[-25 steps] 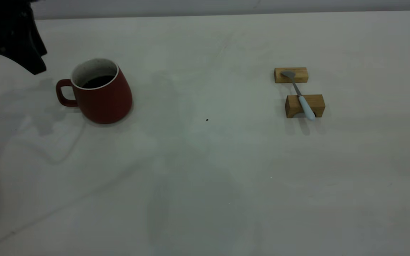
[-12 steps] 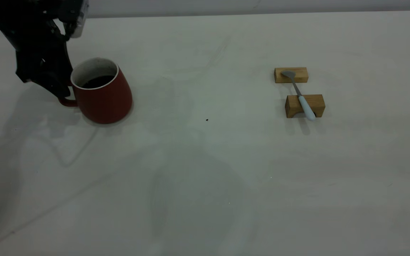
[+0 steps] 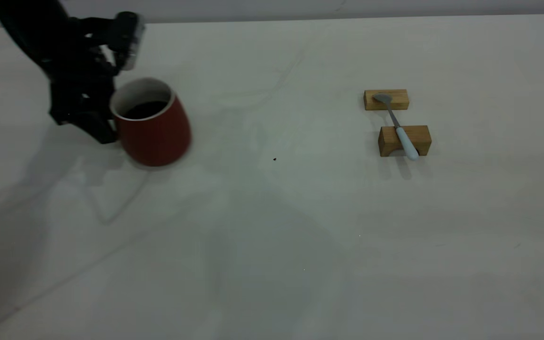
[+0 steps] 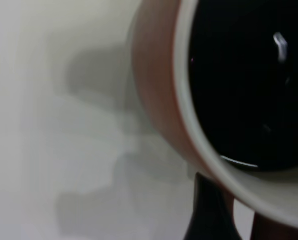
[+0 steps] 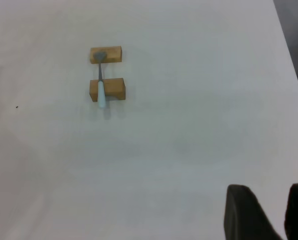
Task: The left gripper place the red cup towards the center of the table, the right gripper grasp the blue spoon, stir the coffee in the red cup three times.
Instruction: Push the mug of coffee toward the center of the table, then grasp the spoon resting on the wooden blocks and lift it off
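Note:
The red cup point(image 3: 156, 137) stands at the left of the table point(image 3: 272, 245) with dark coffee point(image 3: 147, 109) inside. My left gripper point(image 3: 106, 131) is at the cup's left side, shut on its handle, which the fingers hide. In the left wrist view the cup's rim point(image 4: 189, 125) and coffee point(image 4: 249, 85) fill the right part of the frame, with one black finger point(image 4: 209, 215) beside the handle. The blue spoon point(image 3: 402, 130) lies across two wooden blocks at the right, also seen as the spoon point(image 5: 101, 87). My right gripper point(image 5: 268, 192) hovers open, far from the spoon.
The spoon's bowl rests on a flat tan block point(image 3: 397, 100) and its pale handle on an arched tan block point(image 3: 420, 137). A tiny dark speck point(image 3: 274, 159) lies near the table's middle. The table's rounded corner is at the far right.
My left gripper came down from the far left corner, shut on the cup's handle, and has shifted the cup a little to the right. Spoon and blocks have not moved.

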